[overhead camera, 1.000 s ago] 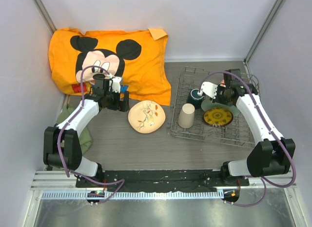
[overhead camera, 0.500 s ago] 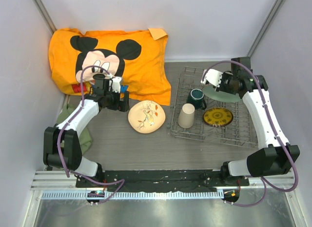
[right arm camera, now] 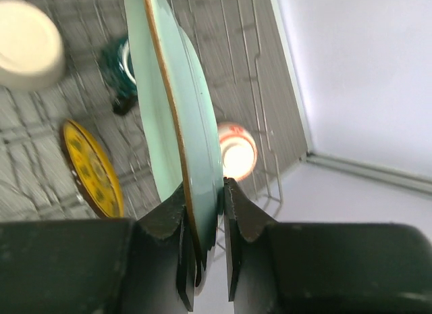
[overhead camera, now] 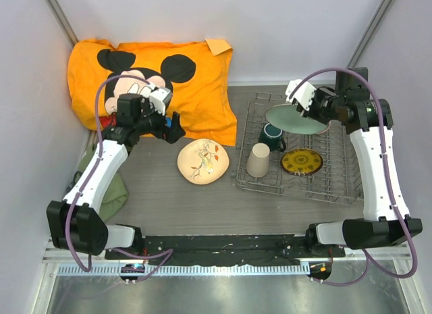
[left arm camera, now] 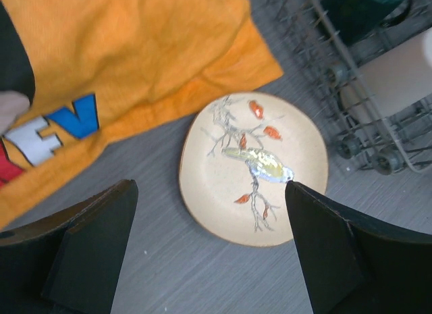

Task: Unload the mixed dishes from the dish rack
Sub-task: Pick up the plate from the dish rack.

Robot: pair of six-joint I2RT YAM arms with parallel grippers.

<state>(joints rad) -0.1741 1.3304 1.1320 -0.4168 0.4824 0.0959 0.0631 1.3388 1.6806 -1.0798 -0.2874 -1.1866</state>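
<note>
Cream plate [overhead camera: 202,161] is lying on the table [overhead camera: 162,192] just beside the left gripper [overhead camera: 172,127], whose jaws are standing spread. The right gripper [right arm camera: 202,213] is pinching the green plate [overhead camera: 291,119] by its rim above the rack [overhead camera: 337,186], and this plate is hiding the bowl [right arm camera: 236,148] from the top view.

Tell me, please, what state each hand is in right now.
Left hand: open, holding nothing.
Right hand: closed on the pale-green plate, above the dish rack.

White walls [overhead camera: 290,30] on three sides; grey wood-grain tabletop [overhead camera: 169,202]; orange cartoon pillow [overhead camera: 202,74] far left.
</note>
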